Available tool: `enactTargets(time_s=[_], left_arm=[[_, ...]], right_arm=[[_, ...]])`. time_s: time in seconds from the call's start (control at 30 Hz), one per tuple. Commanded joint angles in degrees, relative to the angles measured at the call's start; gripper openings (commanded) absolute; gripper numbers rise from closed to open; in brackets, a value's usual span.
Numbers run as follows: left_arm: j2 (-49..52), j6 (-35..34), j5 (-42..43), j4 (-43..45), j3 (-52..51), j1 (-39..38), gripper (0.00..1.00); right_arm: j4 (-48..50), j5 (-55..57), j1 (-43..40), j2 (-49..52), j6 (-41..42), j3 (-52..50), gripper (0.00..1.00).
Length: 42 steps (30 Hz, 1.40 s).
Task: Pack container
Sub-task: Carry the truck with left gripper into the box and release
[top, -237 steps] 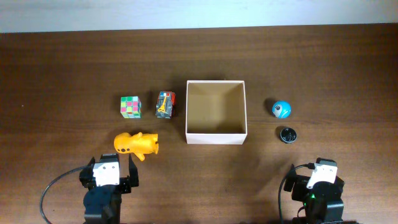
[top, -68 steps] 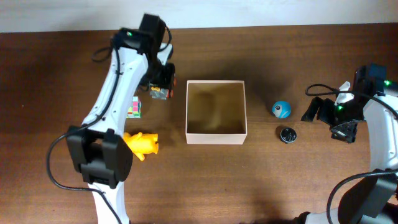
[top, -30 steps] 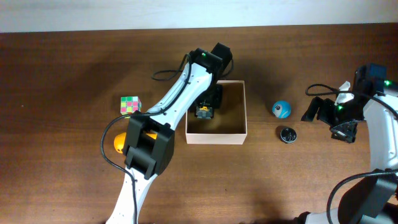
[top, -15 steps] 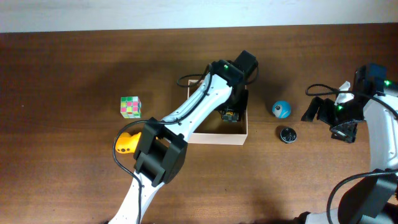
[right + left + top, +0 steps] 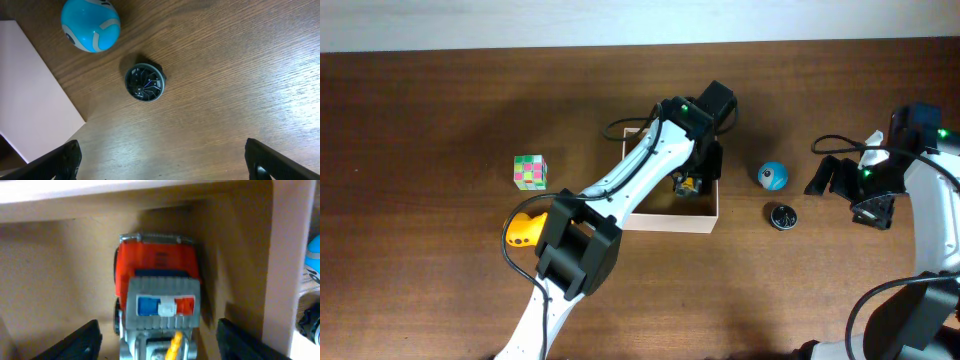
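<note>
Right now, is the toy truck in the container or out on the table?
In. The toy truck sits on the tan floor of the container, in a corner, left fingers spread clear of it.

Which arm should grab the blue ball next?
Right. The right gripper hangs open beside the ball; the left gripper is down inside the box over the truck.

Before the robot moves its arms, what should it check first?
1. Toy truck lies inside the container: ok.
2. Left gripper open, clear of the toy truck: ok.
3. Right gripper open, holding nothing: ok.
4. Blue ball and black disc packed: not ok, both sit on the table outside.
5. Yellow toy ready for grasping: cannot tell, it is partly hidden.
</note>
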Motion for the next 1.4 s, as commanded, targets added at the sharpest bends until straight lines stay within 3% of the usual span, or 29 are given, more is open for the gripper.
enactTargets(time_s=[0.0,0.2,0.43,0.57,0.87,1.37], left_arm=[[0.42,-0.35,-1.42,0.13,0.48,0.04,0.81],[0.28,-0.13,-1.42,-1.62,1.60,0.04,0.79],[-0.76,0.72,-4.46,-10.10,5.97,0.04,0.52],[-2.32,2.54,-7.02,-12.66,6.75,0.02,0.45],[-3.15,5.66,-8.94,-16.44,4.28,-0.24,0.45],[-3.13,5.64,-8.09,-5.22,-6.60,-0.50,0.43]], right_arm=[[0.15,-0.28,-0.22,0.22,-0.55,0.92,0.99],[0.15,-0.28,-0.22,0.22,-0.55,0.92,0.99],[0.15,-0.28,-0.22,0.22,-0.55,0.92,0.99],[0.15,-0.28,-0.22,0.22,-0.55,0.92,0.99],[0.15,-0.28,-0.22,0.22,-0.55,0.92,0.99],[0.15,-0.28,-0.22,0.22,-0.55,0.92,0.99]])
